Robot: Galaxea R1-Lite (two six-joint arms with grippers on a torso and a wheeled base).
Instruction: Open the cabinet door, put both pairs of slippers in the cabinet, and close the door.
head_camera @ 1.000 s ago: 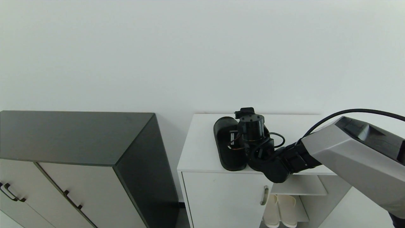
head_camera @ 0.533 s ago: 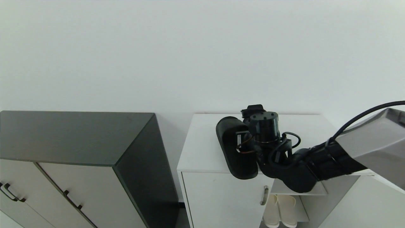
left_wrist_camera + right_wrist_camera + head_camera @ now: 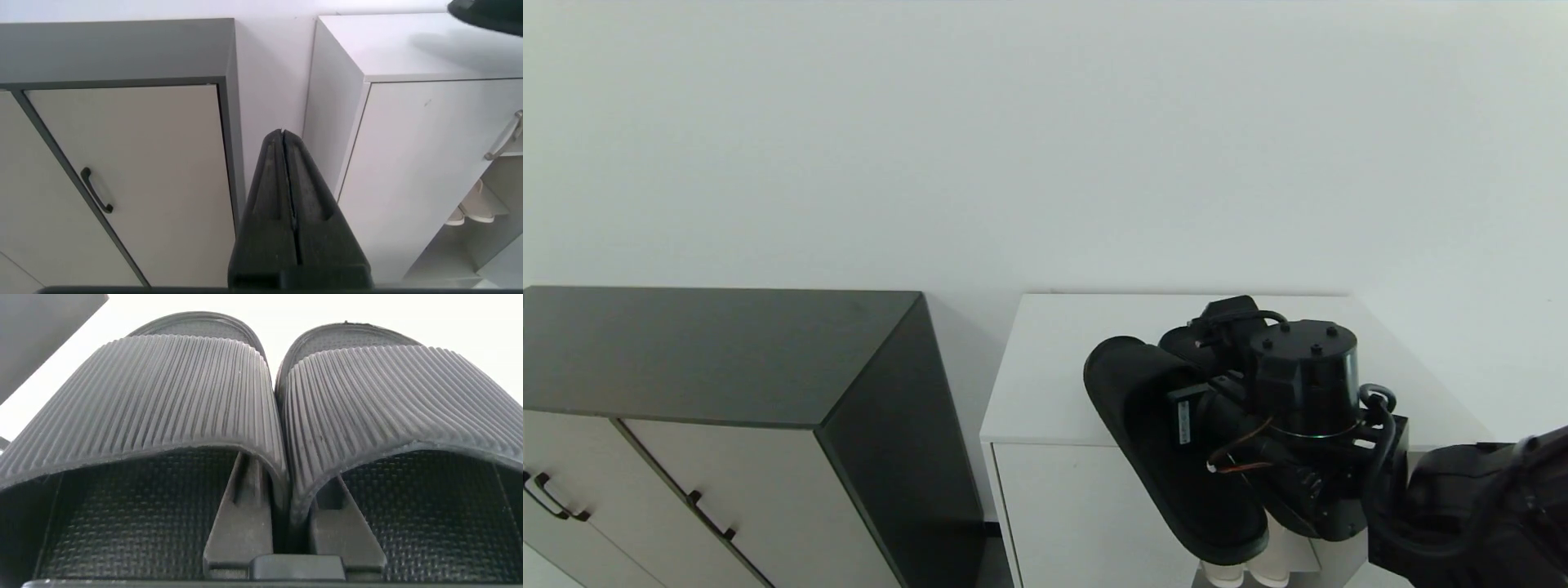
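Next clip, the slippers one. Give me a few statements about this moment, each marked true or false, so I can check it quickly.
1. The right hand grips the pair of black slippers. True.
2. The left hand is wide open. False: its fingers are pressed together with nothing between them.
3. A pair of white slippers sits on a shelf inside the white cabinet. True.
4. The doors of the dark cabinet stand open. False: both are closed.
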